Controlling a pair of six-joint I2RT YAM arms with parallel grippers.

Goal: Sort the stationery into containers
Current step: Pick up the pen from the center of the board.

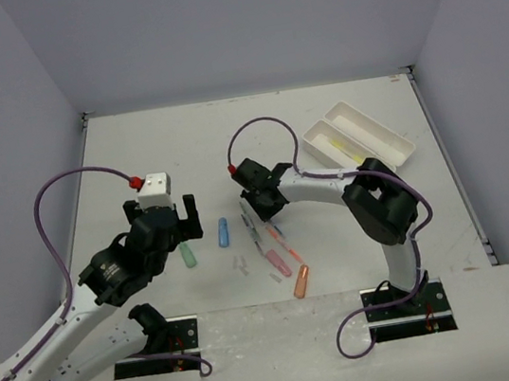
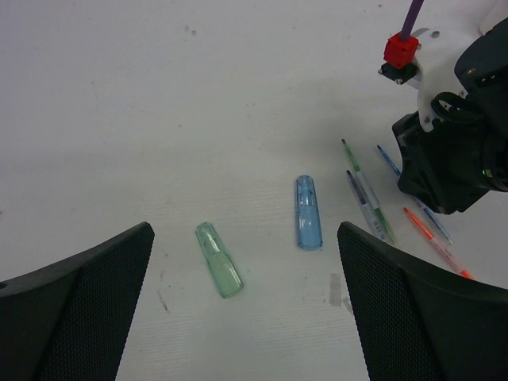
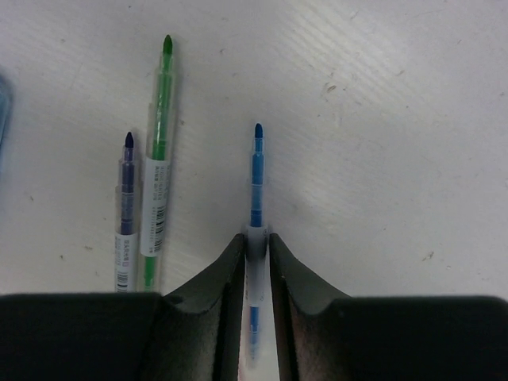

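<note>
Pens lie scattered on the desk (image 1: 160, 137) in the overhead view, and your right end effector (image 1: 256, 214) is down among them. The white two-compartment tray (image 1: 375, 132) sits well apart, behind it and to its right, with a yellow pen (image 1: 339, 147) in one compartment. Your left end effector (image 1: 160, 212) hangs over the stubby pieces.

On the left wrist view, its jaws stand wide open and hold nothing. A green stubby piece (image 2: 219, 259) and a blue stubby piece (image 2: 308, 213) lie just ahead between them, apart from each other. Both look like light, hard, smooth plastic. Pinch either across its width at mid-length, or it may roll away.

On the right wrist view, the fingers (image 3: 226, 270) are closing on the clear barrel of a thin blue pen (image 3: 256, 171), its tip pointing away from you. A green pen (image 3: 161, 119) and a dark purple pen (image 3: 126, 190) lie untouched to the left. Judge the blue pen light and stiff but round and slick. You cannot tell how far back the grip will sit, so it may pivot.
</note>
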